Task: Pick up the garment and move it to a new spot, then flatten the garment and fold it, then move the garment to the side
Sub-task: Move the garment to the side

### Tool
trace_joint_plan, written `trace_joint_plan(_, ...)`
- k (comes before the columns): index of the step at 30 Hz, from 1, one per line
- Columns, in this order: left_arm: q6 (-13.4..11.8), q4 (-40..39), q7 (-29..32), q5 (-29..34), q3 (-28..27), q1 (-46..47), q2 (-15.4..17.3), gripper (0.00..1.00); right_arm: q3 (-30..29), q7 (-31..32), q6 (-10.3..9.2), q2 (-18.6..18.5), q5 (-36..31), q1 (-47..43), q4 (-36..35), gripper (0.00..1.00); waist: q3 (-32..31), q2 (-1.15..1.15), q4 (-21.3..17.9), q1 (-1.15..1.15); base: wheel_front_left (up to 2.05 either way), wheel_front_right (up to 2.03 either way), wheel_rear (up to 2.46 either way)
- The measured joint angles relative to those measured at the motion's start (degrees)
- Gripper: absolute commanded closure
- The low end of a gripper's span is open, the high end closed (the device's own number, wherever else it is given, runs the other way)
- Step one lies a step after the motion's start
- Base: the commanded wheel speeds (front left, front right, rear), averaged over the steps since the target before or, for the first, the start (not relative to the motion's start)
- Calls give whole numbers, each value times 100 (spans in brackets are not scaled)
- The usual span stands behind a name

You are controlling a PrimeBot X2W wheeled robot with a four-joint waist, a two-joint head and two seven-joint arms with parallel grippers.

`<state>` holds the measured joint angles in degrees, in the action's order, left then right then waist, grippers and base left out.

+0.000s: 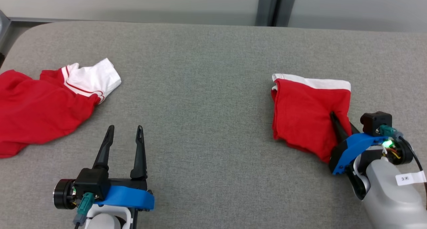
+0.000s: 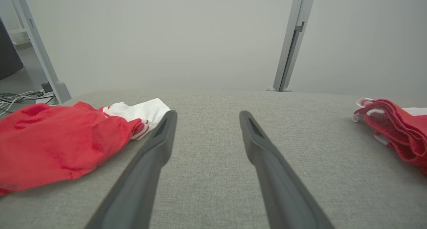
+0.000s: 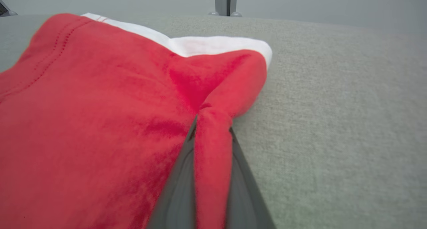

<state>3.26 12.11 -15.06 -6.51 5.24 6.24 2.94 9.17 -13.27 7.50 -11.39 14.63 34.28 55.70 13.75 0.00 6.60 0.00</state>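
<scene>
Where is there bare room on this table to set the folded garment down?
The widest bare patch of the table is the middle, between the crumpled garment at left and the folded garment pinched by the right gripper. The far strip behind both garments is bare too. Crowded: the near left, where the open left gripper sits beside the crumpled garment.

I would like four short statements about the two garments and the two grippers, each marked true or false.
1. The right gripper is shut on a pinch of the folded garment. True.
2. The left gripper holds the crumpled garment. False: it is open, empty and apart from that garment.
3. Both garments lie on the grey table. True.
4. The folded garment is blue. False: it is red with a white band.
</scene>
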Motion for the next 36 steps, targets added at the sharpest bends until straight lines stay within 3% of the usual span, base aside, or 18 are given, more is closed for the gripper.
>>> trace_joint_plan(8,4,-198,0,5,68,188,-2,0,358,-79,0,-277,74,258,-172,100,355,0,-316,0,0,0,0)
trace_joint_plan(16,67,-516,-1,207,-30,569,43,0,583,-127,-1,-514,258,796,-461,100,1022,1,-1082,1,0,0,0)
trace_joint_plan(25,133,-662,0,394,-13,906,232,0,493,-170,0,-599,470,766,-661,100,1446,1,-1864,2,0,0,0)
trace_joint_plan(30,141,-733,-1,438,23,1022,266,0,417,-171,-1,-650,483,709,-924,100,1550,1,-2006,1,0,0,0)
trace_joint_plan(36,179,-861,-1,459,79,1219,313,0,582,-171,-1,-848,234,929,-1122,100,1695,0,-1913,0,0,0,0)
